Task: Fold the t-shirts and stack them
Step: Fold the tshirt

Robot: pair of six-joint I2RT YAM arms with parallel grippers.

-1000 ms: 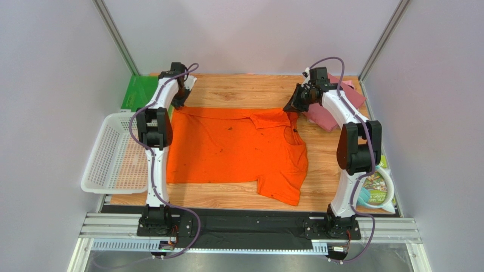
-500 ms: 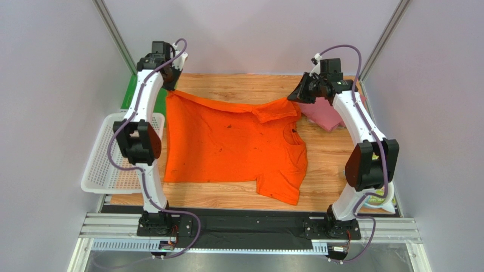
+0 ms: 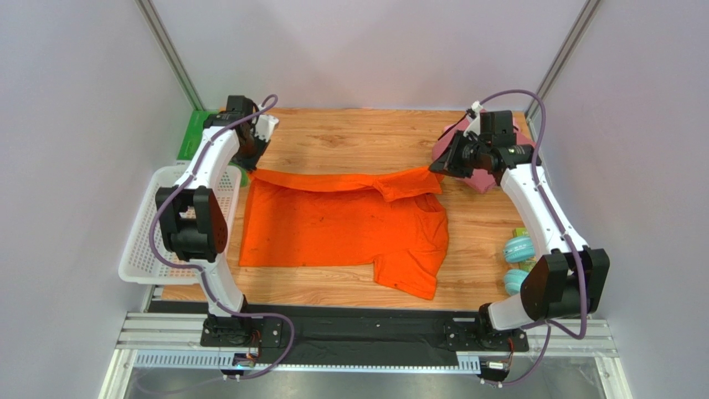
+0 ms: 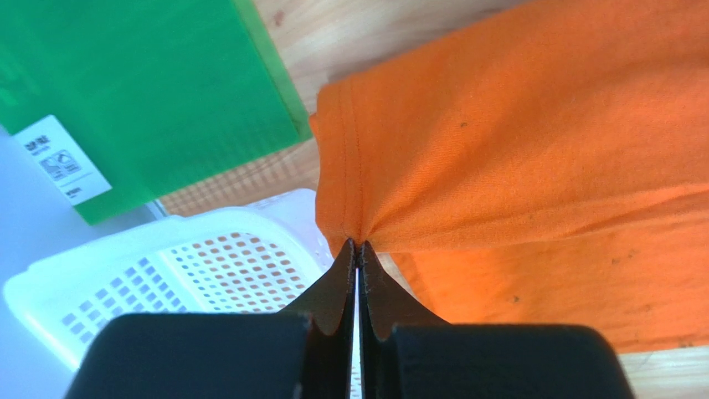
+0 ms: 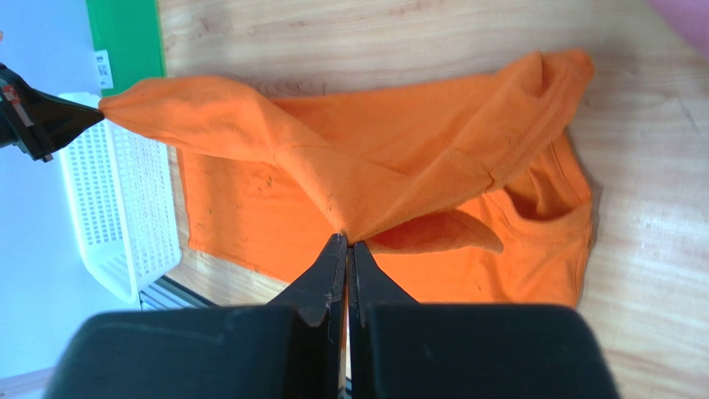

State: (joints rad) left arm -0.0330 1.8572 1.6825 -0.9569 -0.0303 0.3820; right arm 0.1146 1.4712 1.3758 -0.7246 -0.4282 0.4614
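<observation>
Within the last second both arms had lifted the far edge of the bright orange cloth t-shirt (image 3: 341, 224) higher above the wooden desk (image 3: 358, 133) and started bringing it toward the near side. A second before, that edge was already partly lifted, its right end held up. Half a second before, it hung stretched in the air between the arms. Now it sat nearer, a taut band across the far part of the shirt. The rest of the shirt lay spread over the middle of the desk, collar to the right and one sleeve trailing near-right.

The left end effector (image 4: 356, 246) was pressed together on the far-left hem corner. It was above the rim of the white plastic mesh basket (image 4: 166, 283) and near the flat green plastic sheet (image 4: 150, 83). The right end effector (image 5: 345, 243) was pinching the far-right part by the shoulder, with cloth bunched at its tips. A folded pale pink shirt (image 3: 480, 180) lay at the far right, partly hidden behind the right arm.

The first lengthwise fold looked under way but not finished. The held edge probably had yet to be laid down evenly toward the near side, and stacking on the folded shirt remained to be done.
</observation>
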